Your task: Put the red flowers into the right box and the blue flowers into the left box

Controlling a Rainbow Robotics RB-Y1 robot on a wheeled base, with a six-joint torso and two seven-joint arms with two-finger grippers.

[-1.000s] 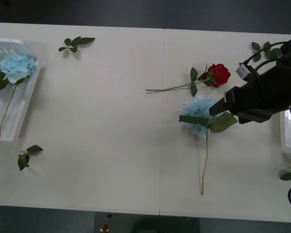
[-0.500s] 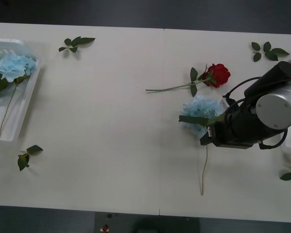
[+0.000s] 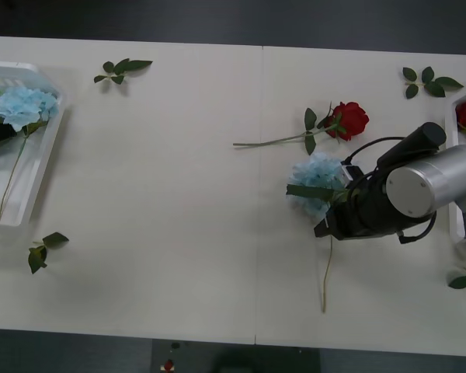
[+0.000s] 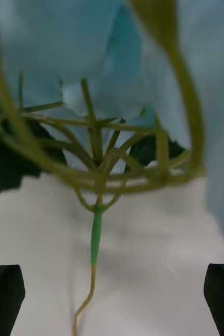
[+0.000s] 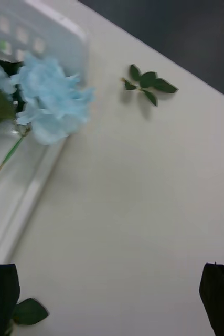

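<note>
- Nearest, the right gripper [image 3: 323, 228] hangs low over the stem of a blue flower [image 3: 318, 189] lying mid-table, its black fingers [image 4: 4, 294] spread wide, holding nothing.
- Just beyond lies a red flower [image 3: 349, 119] on the table [image 3: 179, 194].
- Further right, the right box [image 3: 455, 116] holds another red bloom.
- Far left, the left box [image 3: 39, 179] holds a blue flower; the left gripper [image 5: 112, 299] beside it is open and empty.
</note>
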